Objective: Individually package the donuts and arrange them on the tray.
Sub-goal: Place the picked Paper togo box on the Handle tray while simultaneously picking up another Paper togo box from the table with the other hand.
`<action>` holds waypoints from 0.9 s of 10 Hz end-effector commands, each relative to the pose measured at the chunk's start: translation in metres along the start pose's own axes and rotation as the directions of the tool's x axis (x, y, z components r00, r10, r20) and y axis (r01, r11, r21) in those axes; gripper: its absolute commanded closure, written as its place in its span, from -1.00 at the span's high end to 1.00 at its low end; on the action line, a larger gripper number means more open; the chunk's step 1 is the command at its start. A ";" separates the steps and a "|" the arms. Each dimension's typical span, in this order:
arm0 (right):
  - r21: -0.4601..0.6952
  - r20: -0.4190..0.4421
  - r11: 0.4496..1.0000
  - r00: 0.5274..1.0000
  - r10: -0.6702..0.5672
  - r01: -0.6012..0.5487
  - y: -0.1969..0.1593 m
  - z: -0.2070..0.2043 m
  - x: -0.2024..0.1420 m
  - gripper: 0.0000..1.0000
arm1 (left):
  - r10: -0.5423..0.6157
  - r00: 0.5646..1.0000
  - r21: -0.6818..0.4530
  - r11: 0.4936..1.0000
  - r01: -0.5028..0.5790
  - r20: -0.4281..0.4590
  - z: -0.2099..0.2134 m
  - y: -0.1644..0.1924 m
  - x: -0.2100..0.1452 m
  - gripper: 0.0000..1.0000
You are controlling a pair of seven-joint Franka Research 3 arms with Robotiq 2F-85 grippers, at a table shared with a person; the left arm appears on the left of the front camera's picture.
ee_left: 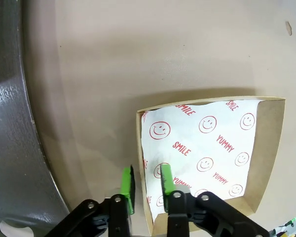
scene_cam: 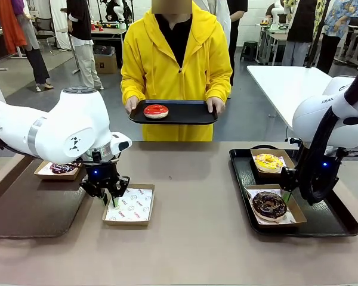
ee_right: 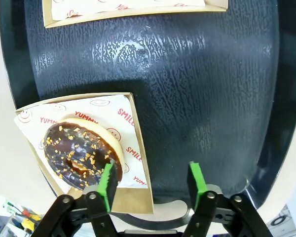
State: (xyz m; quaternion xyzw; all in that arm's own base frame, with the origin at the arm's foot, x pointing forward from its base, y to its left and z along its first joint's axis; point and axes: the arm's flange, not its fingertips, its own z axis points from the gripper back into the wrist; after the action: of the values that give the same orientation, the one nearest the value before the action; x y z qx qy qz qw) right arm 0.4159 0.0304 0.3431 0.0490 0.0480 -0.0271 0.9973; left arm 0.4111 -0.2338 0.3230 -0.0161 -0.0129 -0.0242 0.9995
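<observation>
Jaws on our left gripper (ee_left: 147, 189) stand close together with the left wall of an empty paper-lined box (ee_left: 207, 158) between the green pads, one pad outside the wall and one over the printed liner; we cannot tell whether the pads press on it. Our right gripper (ee_right: 151, 183) has its jaws apart, holding nothing, one pad beside the sprinkled chocolate donut (ee_right: 81, 153) and the other over the bare black tray (ee_right: 197, 89). That donut sits in its box at the tray's near end; the yellow donut (scene_cam: 268, 161) sits boxed behind it. At the far side, a person holds a second tray (scene_cam: 185, 113) carrying the red donut (scene_cam: 156, 111). Behind our left arm, a dark donut (scene_cam: 62, 168) rests in another box.
</observation>
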 end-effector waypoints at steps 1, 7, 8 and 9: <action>0.025 0.008 1.000 1.000 0.006 -0.006 -0.001 -0.003 0.001 1.00 | -0.003 1.000 -0.028 1.000 0.003 0.001 -0.003 0.001 0.003 -1.00; 0.035 0.010 0.999 1.000 -0.002 0.002 -0.002 0.002 -0.002 1.00 | -0.001 1.000 -0.030 1.000 0.001 0.002 0.001 0.002 0.003 -1.00; 0.077 0.024 0.997 1.000 0.006 -0.008 -0.005 0.014 -0.011 1.00 | 0.010 1.000 -0.031 0.999 -0.010 -0.004 0.008 0.002 0.004 -1.00; 0.167 0.048 0.986 0.999 0.009 -0.017 -0.013 0.038 -0.023 1.00 | 0.001 1.000 -0.056 0.998 -0.002 -0.011 0.023 0.003 0.004 -1.00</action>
State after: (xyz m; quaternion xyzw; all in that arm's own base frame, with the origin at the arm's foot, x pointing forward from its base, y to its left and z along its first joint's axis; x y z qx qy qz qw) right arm 0.4129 0.0268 0.3616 0.0820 0.0341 -0.0340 0.9955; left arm 0.4150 -0.2339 0.3307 -0.0262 -0.0130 -0.0195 0.9994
